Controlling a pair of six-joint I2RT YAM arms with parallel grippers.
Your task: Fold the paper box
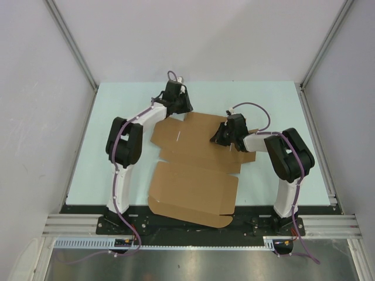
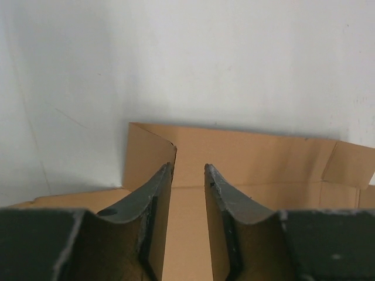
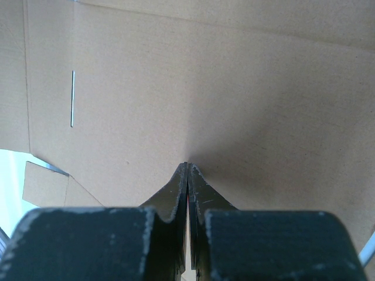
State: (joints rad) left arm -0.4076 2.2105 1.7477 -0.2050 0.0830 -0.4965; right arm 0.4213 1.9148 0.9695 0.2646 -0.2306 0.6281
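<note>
The table (image 1: pixel 269 99) carried the paper box (image 1: pixel 193 187), an unfolded brown sheet lying mostly flat at centre, between the two arms. The left gripper (image 2: pixel 187 167) stood at its far-left corner, jaws apart (a corner flap rose just beside them). The right gripper (image 3: pixel 187 165) was fully closed, tips against the sheet, grasping nothing.

Tally by kind, one station.
One paper box (image 1: pixel 193 181) is counted, a single brown sheet; two arms are logged, left arm (image 1: pixel 124 146) and right arm (image 1: pixel 290 155); two grippers, left gripper (image 2: pixel 187 171) and right gripper (image 3: pixel 187 167); one table (image 1: pixel 263 99) is noted.
</note>
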